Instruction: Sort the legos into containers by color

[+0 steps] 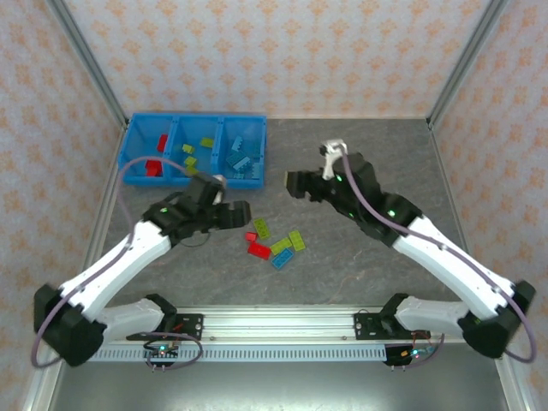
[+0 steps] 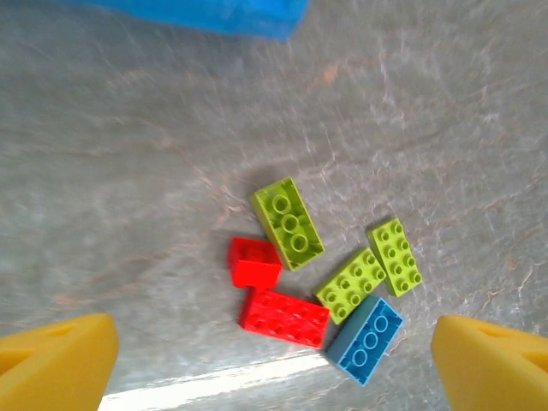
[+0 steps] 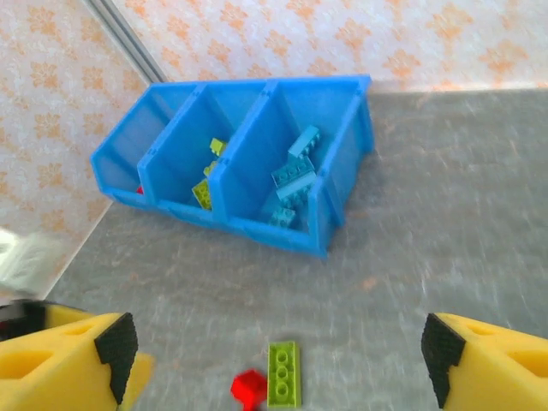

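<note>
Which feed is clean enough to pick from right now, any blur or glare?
Left wrist: loose legos sharp, a bright glare streak on the table below them, tray edge blurred. Right wrist: mildly soft throughout, tray contents readable by colour. Top external: evenly lit, crisp, no glare.

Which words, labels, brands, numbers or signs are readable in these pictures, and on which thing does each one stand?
No text can be read in any view.
Tray: plain blue walls, no label.
Bricks: any mark on the studs is too small and blurred to read.
Wallpaper: an ornament pattern only, no letters.
</note>
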Robot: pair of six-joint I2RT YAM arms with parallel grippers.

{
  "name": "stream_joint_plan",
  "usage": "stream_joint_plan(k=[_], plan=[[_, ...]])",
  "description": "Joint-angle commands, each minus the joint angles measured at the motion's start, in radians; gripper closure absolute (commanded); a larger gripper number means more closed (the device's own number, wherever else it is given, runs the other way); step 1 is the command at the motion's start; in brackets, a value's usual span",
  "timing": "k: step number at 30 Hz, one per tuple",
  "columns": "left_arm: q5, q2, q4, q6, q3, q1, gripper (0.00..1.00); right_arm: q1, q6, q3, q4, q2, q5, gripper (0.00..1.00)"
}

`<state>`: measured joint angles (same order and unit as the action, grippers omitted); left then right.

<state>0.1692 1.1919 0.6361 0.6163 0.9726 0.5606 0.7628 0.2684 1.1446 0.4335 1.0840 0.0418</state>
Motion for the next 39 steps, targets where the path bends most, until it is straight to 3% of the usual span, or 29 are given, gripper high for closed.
stream_joint_plan(k=[1,3,6,14,19,23,26,33,39], plan=[[-0.116,0.163,-0.078,0.198,0.061,0.063,0.05,0.0,0.116,-0.111,0.161,-0.06,-0.041,0.1],[-0.105,0.292,-0.077,0.218,0.111,0.071,0.06,0.001,0.153,-0.16,0.188,-0.111,-0.052,0.1],[-0.097,0.445,-0.063,0.238,0.18,0.072,0.21,0.0,0.196,-0.246,0.162,-0.186,-0.045,0.09],[-0.065,0.647,-0.092,0.249,0.245,0.076,0.34,0.0,0.191,-0.273,0.185,-0.222,-0.088,0.07],[-0.096,0.701,-0.043,0.231,0.276,0.094,0.54,0.0,0.197,-0.279,0.158,-0.215,-0.084,0.07],[-0.11,0.679,-0.034,0.225,0.277,0.096,0.73,0.001,0.174,-0.29,0.109,-0.198,0.03,0.07],[-0.191,0.611,0.017,0.202,0.304,0.085,0.78,0.004,0.17,-0.297,0.078,-0.194,0.1,0.07],[-0.306,0.441,0.071,0.08,0.43,-0.128,0.81,0.004,0.189,-0.304,0.081,-0.21,0.055,0.06],[-0.387,0.565,0.106,-0.026,0.682,-0.337,0.82,0.004,0.207,-0.305,0.086,-0.211,0.05,0.06]])
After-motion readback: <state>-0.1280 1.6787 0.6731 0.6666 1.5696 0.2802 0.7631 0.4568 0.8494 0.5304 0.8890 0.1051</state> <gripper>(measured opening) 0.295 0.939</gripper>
